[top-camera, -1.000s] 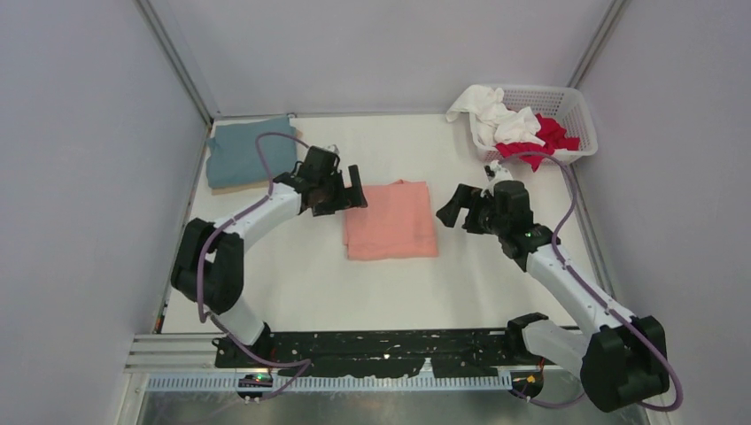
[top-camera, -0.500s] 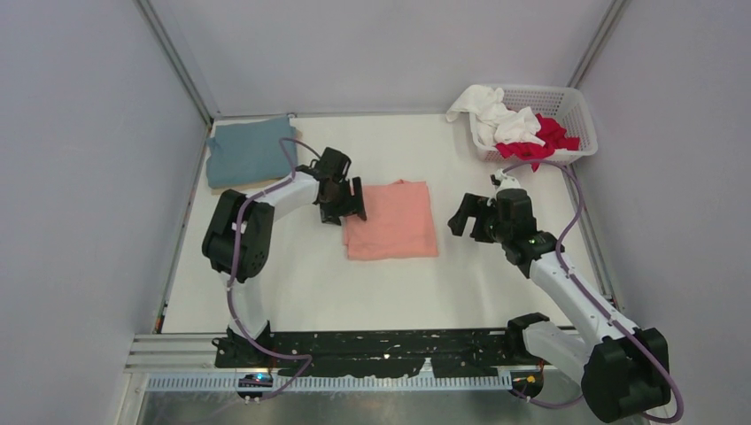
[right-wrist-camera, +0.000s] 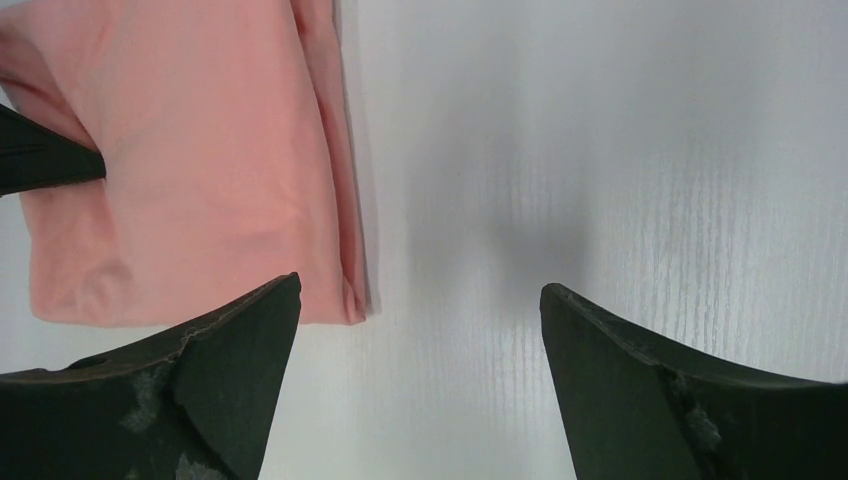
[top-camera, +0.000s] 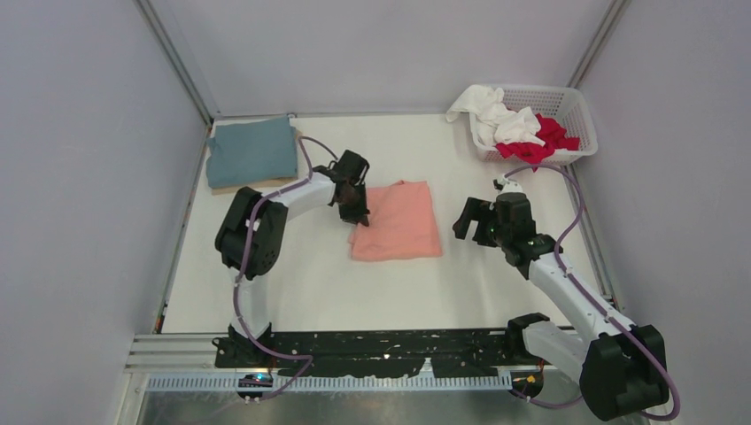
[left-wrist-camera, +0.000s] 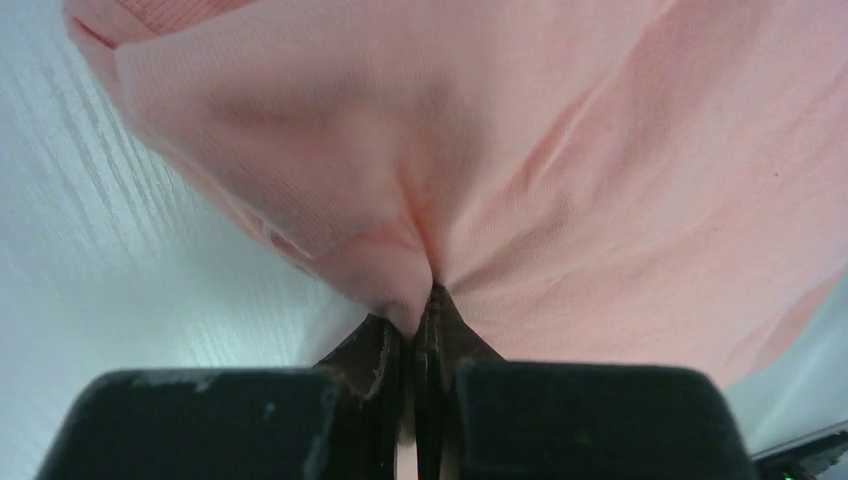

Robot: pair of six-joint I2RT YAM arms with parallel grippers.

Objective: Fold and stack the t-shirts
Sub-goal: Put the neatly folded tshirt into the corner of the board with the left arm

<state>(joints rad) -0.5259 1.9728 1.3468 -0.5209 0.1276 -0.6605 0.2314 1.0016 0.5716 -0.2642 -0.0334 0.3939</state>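
Over the last second the left gripper [top-camera: 357, 211] has moved in from just beside the salmon-pink t-shirt [top-camera: 398, 226] and closed on its left edge. The left wrist view shows its jaws pinched tight on a raised pucker of pink cloth [left-wrist-camera: 560, 180]. The shirt lies folded mid-desk and has been nudged slightly rightward by the approach. The right gripper [top-camera: 469, 221] has eased back a little and hangs with its jaws wide, holding nothing, just right of the shirt's far edge [right-wrist-camera: 200, 180].

The teal-blue t-shirt [top-camera: 251, 152] lies folded at the far left corner of the desk [top-camera: 292, 283], with a tan edge [top-camera: 266, 182] showing beneath it. White [top-camera: 483, 111] and red [top-camera: 540, 142] t-shirts are heaped in the basket [top-camera: 580, 111].

The fresh grip suggests folding of the pink one is done and it is about to be dragged or lifted towards the teal stack
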